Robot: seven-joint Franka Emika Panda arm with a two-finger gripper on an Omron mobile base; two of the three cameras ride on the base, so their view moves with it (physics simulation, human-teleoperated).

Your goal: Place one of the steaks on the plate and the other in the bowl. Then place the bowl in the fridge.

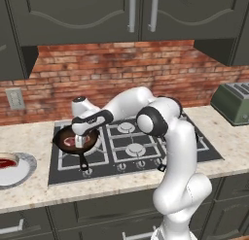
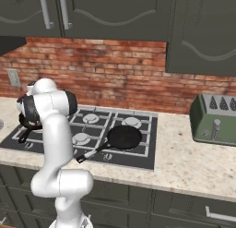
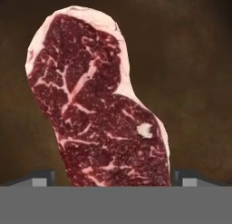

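Observation:
One steak (image 3: 97, 109), red with pale marbling and a white fat rim, lies in a black frying pan (image 1: 65, 142) on the stove's left burner. My gripper (image 1: 80, 135) hangs low over that pan. In the hand view the gripper (image 3: 115, 180) is open, its two dark fingertips (image 3: 43, 177) standing on either side of the steak's near end. The steak (image 1: 80, 141) shows as a small red patch under the hand. A second steak (image 1: 6, 162) rests on the pale plate (image 1: 24, 172) at the far left of the counter. The bowl and the fridge are out of view.
The black stove (image 1: 141, 159) fills the middle of the counter. A second, empty frying pan (image 2: 123, 137) sits on its right side, handle pointing to the front. A green toaster (image 2: 215, 121) stands at the right. Dark cabinets (image 1: 97, 10) hang above a brick wall.

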